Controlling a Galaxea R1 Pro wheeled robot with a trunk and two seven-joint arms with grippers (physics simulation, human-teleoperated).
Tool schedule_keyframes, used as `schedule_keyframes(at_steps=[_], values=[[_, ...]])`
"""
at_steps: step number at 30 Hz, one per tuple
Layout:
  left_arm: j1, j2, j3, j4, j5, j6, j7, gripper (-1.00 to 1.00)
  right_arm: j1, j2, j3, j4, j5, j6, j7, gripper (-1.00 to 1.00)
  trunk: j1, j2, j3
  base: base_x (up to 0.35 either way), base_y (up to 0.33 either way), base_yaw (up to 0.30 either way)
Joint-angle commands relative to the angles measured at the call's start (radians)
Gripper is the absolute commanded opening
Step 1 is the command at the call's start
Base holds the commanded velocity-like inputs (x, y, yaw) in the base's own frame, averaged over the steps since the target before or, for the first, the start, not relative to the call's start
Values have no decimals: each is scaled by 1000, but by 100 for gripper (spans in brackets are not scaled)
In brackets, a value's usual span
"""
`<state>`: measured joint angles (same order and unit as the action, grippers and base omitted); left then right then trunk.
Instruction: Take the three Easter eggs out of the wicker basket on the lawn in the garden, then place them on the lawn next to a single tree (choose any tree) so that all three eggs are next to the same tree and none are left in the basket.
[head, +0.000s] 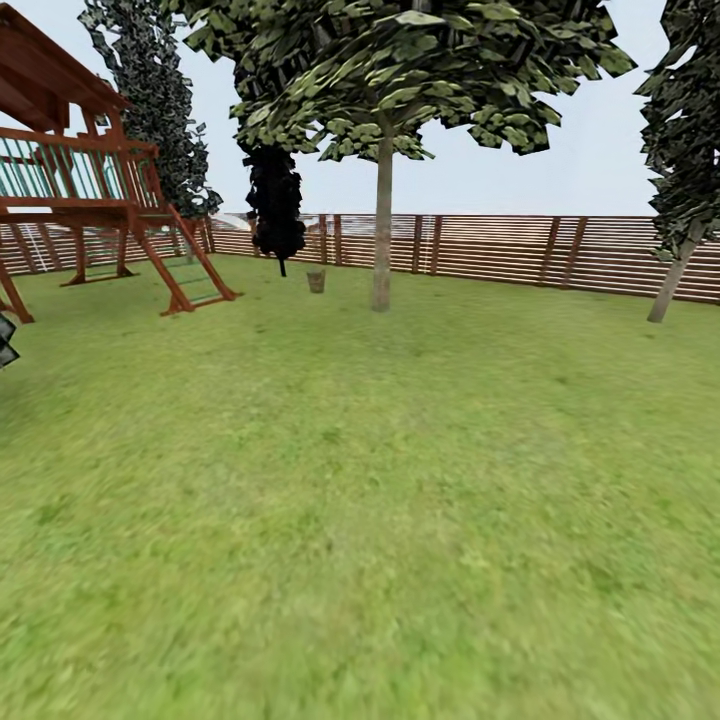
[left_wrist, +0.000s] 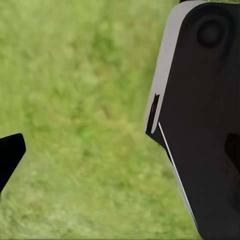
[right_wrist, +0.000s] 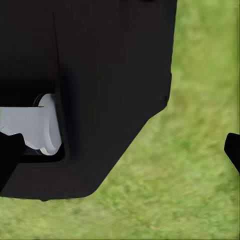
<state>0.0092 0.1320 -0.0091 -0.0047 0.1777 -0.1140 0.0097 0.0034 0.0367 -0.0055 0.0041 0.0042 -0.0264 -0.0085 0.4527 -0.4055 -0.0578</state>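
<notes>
No eggs are being shown; across the lawn (head: 360, 520) a tree (head: 382, 230) is being faced. Smooth, rounded eggs would likely need gripping across the middle. Both grippers are open and empty.

The robot's body (left_wrist: 200, 125) is a glossy black rounded housing with a pale grey edge, a round recess at 1 o'clock, and a small red-orange mark. Another black housing (right_wrist: 100, 75) carries a grey cylindrical fitting (right_wrist: 35, 125) at 9 o'clock.

Location type: residential back garden. Indicators: a wide mown lawn (head: 400, 520), a brown horizontal-slat fence (head: 500, 250) along the far edge, trees, and a wooden play structure (head: 90, 200) at the lawn's left edge.
</notes>
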Motion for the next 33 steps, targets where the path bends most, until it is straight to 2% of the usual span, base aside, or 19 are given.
schedule_keyframes(at_steps=[1,12,33], values=[[0,0,-2,-1,6,-3,1,100,0,0,-1,0,0,-3,-1,100,1,-2,-1,337,14,0],[0,0,-2,-1,5,-3,1,100,0,0,-1,0,0,-3,-1,100,1,-2,-1,330,109,0],[0,0,-3,-1,5,-4,-1,100,0,0,-1,0,0,-2,-1,100,1,-2,-1,279,217,0]])
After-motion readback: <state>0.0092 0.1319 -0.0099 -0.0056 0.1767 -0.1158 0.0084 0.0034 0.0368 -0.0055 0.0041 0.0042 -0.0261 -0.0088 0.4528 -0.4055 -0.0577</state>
